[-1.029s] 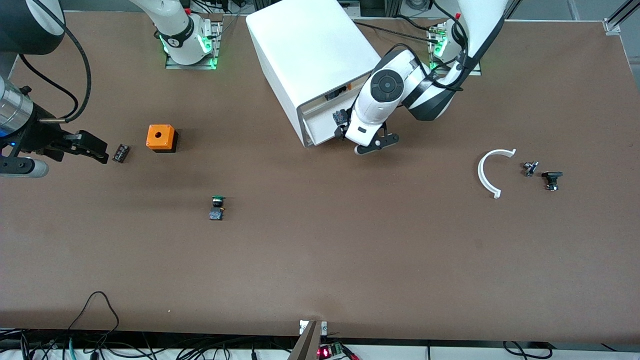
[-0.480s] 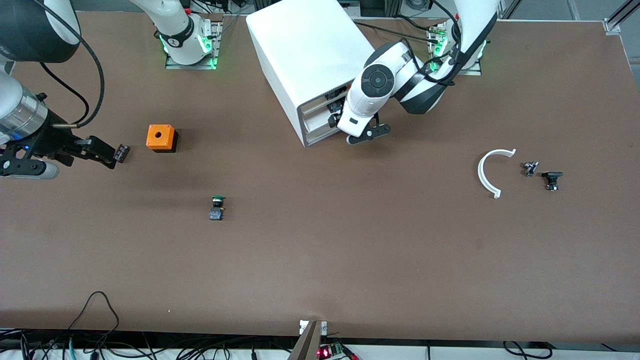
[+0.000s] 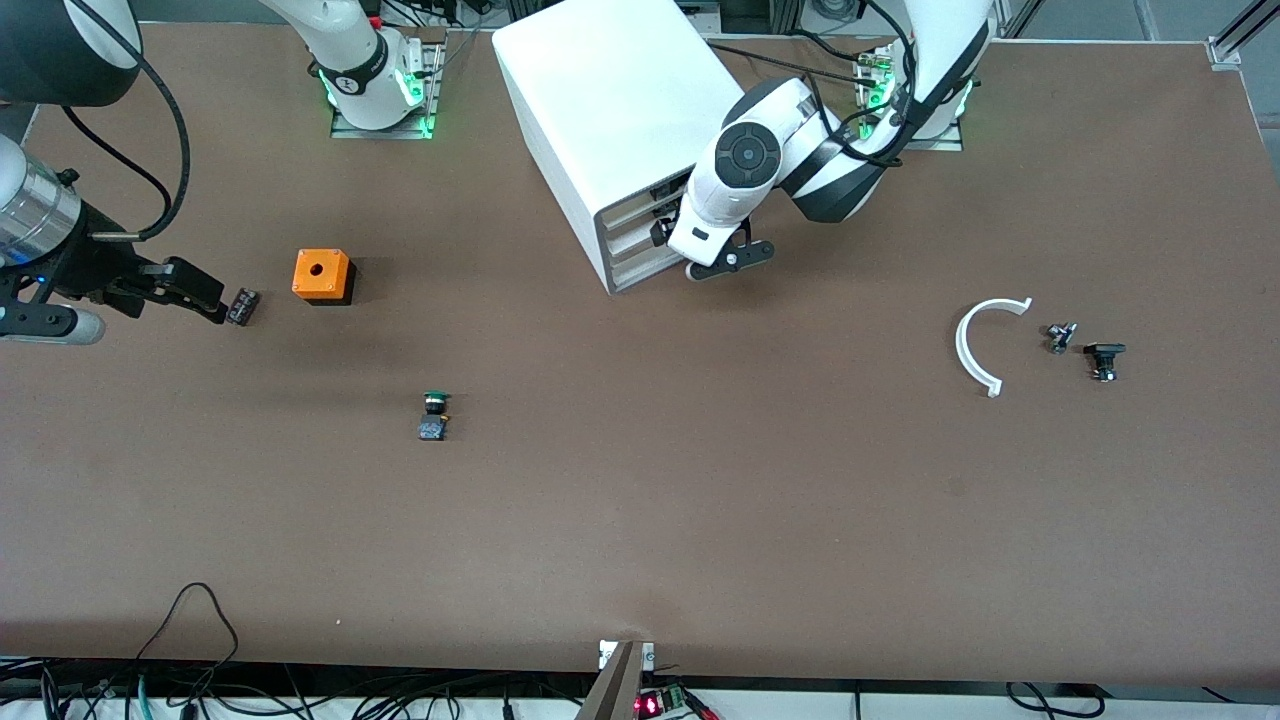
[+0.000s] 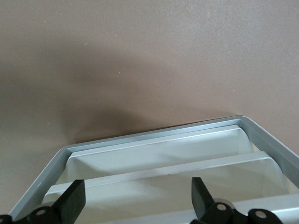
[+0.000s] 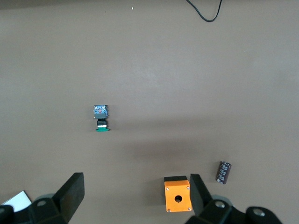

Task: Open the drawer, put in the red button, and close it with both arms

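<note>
The white cabinet (image 3: pixel 620 110) stands near the arms' bases, its stacked drawer fronts (image 3: pixel 632 243) facing the front camera. My left gripper (image 3: pixel 697 247) is pressed up against those fronts, open. In the left wrist view the drawer (image 4: pixel 159 161) sits about level inside the grey frame (image 4: pixel 261 133), between my left gripper's (image 4: pixel 138 203) spread fingers. The red button is hidden. My right gripper (image 3: pixel 190 290) hangs open over the table at the right arm's end, holding nothing; in its wrist view the right gripper (image 5: pixel 135 196) has the orange box between its fingers, next to the right-hand one.
An orange box (image 3: pixel 322 276) and a dark capacitor (image 3: pixel 241 305) lie beside the right gripper. A green-capped button (image 3: pixel 434 413) lies nearer the front camera. A white curved piece (image 3: pixel 985 340) and two small black parts (image 3: pixel 1103 358) lie toward the left arm's end.
The left gripper has moved in toward the cabinet and the drawer that stuck out has slid in with it. The right gripper has only shifted slightly beside the capacitor.
</note>
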Action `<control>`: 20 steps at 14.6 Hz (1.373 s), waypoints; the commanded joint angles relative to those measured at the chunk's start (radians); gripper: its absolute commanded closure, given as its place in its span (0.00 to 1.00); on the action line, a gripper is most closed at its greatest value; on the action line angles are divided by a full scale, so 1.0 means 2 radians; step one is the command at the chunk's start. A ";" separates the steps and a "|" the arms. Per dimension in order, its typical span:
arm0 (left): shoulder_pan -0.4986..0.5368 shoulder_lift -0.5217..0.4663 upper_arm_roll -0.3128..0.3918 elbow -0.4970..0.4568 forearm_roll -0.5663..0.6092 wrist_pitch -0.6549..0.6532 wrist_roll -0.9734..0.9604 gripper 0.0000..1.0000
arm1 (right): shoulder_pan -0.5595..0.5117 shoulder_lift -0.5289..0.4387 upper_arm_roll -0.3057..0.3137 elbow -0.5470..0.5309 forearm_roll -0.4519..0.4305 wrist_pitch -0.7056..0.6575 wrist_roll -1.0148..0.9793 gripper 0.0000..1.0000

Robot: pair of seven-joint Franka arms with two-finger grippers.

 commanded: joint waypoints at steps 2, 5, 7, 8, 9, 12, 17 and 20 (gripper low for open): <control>0.001 -0.010 -0.006 -0.007 -0.016 -0.014 -0.002 0.00 | -0.004 0.000 0.001 0.008 0.006 -0.008 -0.004 0.00; -0.003 -0.010 -0.006 -0.007 -0.018 -0.014 -0.002 0.00 | -0.005 0.000 0.001 0.011 0.007 -0.006 -0.004 0.00; -0.002 -0.010 -0.008 -0.006 -0.018 -0.015 -0.002 0.00 | -0.005 0.000 0.001 0.012 0.007 -0.005 -0.005 0.00; -0.002 -0.010 -0.008 -0.005 -0.018 -0.014 -0.001 0.00 | -0.005 0.000 0.001 0.011 0.007 -0.005 -0.002 0.00; -0.001 -0.010 -0.008 -0.003 -0.018 -0.015 -0.001 0.00 | -0.005 0.000 0.001 0.011 0.006 -0.007 -0.001 0.00; 0.010 -0.016 -0.006 0.024 -0.015 -0.055 0.014 0.00 | -0.005 0.000 0.001 0.011 0.007 -0.008 0.002 0.00; 0.081 -0.016 -0.001 0.138 0.021 -0.200 0.115 0.00 | -0.005 0.000 0.001 0.011 0.006 -0.006 0.000 0.00; 0.125 -0.015 0.000 0.214 0.071 -0.265 0.239 0.00 | -0.005 0.000 0.001 0.011 0.007 -0.007 0.002 0.00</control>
